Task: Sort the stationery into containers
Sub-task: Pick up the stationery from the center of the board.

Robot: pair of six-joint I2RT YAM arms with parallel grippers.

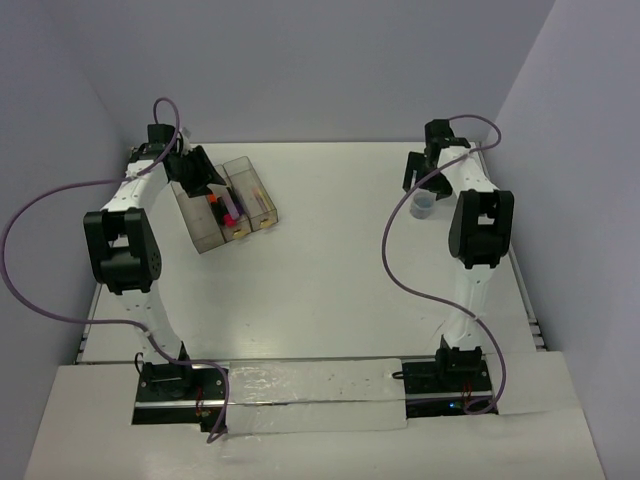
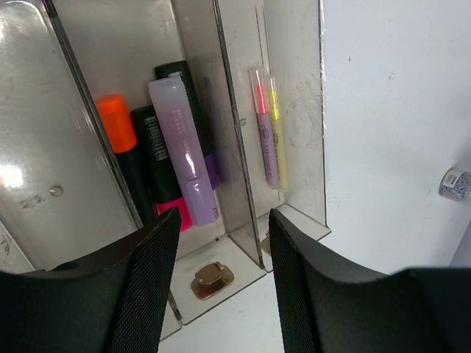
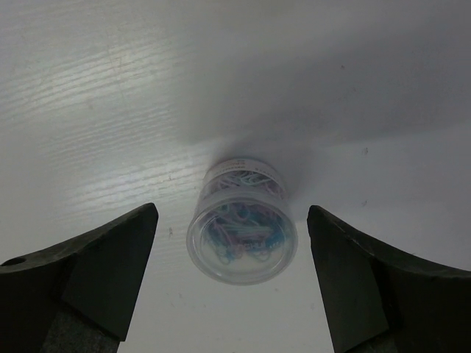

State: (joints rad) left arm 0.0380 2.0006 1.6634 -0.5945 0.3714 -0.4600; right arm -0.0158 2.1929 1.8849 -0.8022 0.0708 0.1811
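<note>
Three joined clear bins [image 1: 212,222] stand at the back left. The middle bin holds an orange marker [image 2: 118,126], a lilac marker [image 2: 184,147], a pink-red marker [image 2: 174,211] and a purple one [image 2: 212,170]. In the right bin lie a thin pink stick [image 2: 261,125] and a yellow stick [image 2: 277,143]. My left gripper [image 2: 224,268] hangs open and empty over the bins' far end. A small round clear tub of coloured paper clips [image 3: 243,235] stands upright on the table [image 1: 423,205]. My right gripper [image 3: 232,220] is open around it, not touching.
A small round grey-blue item [image 2: 455,184] shows at the right edge of the left wrist view. A brass-coloured label holder [image 2: 212,278] sits on the bin's end. The white table [image 1: 330,270] has walls on three sides.
</note>
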